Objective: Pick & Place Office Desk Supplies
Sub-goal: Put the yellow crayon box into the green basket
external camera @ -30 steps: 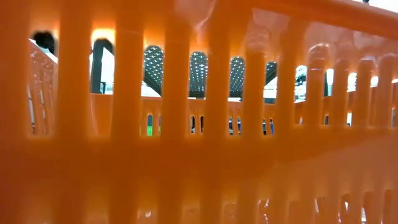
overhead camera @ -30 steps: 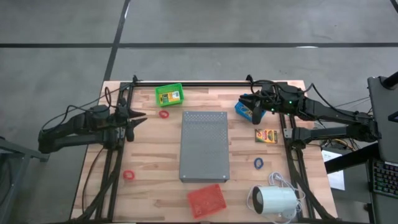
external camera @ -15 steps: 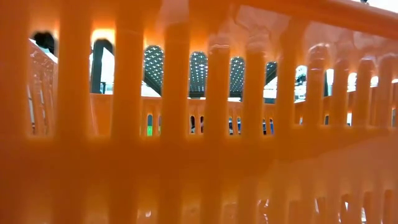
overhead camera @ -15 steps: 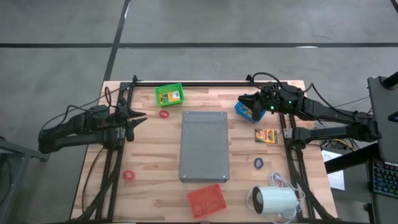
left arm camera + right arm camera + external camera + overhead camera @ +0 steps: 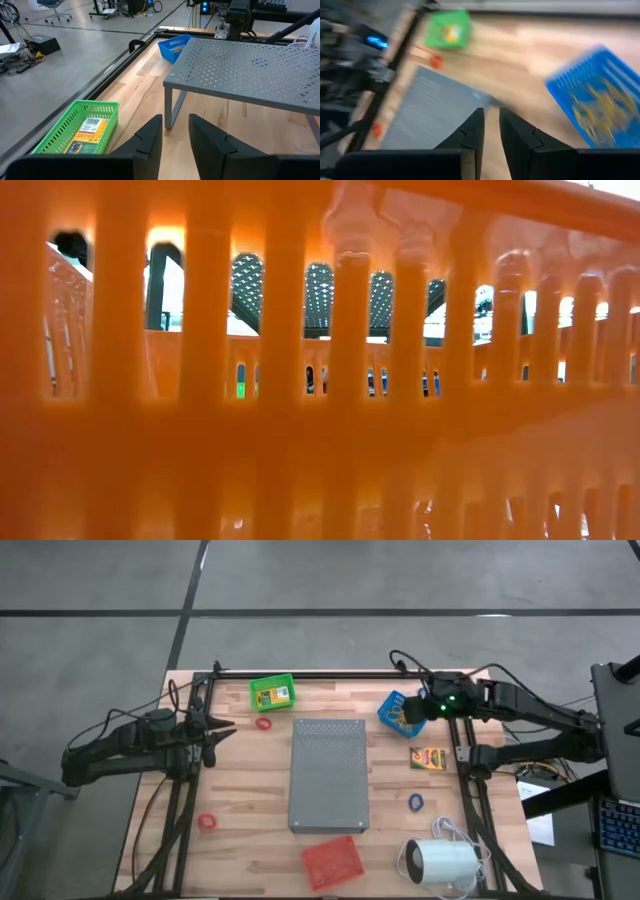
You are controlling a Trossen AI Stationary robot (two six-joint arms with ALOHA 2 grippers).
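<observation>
1. High view: the wooden desk (image 5: 250, 790) carries a grey perforated slab (image 5: 329, 775) at its middle. A green basket (image 5: 272, 693) with a yellow crayon box in it sits at the far edge, a red ring (image 5: 264, 724) just beside it. A blue basket (image 5: 397, 711) lies under the right end effector (image 5: 412, 712). A second crayon box (image 5: 428, 757), a blue ring (image 5: 416, 802), another red ring (image 5: 207, 822), a red basket (image 5: 333, 861) and a white cylinder (image 5: 443, 862) are spread over the near half. The left end effector (image 5: 226, 730) hangs at the left edge.
2. Low view: only orange basket slats (image 5: 280, 430) right against the lens, blocking nearly all else.
3. Left wrist view: the left fingers (image 5: 147, 142) stand slightly apart with nothing between them; here the slab stands on legs, and the green basket's crayon box shows clearly.
4. Right wrist view: blurred; the right fingers (image 5: 472, 135) are close together with a narrow gap, empty, beside the blue basket holding tan rubber bands (image 5: 600, 107).
</observation>
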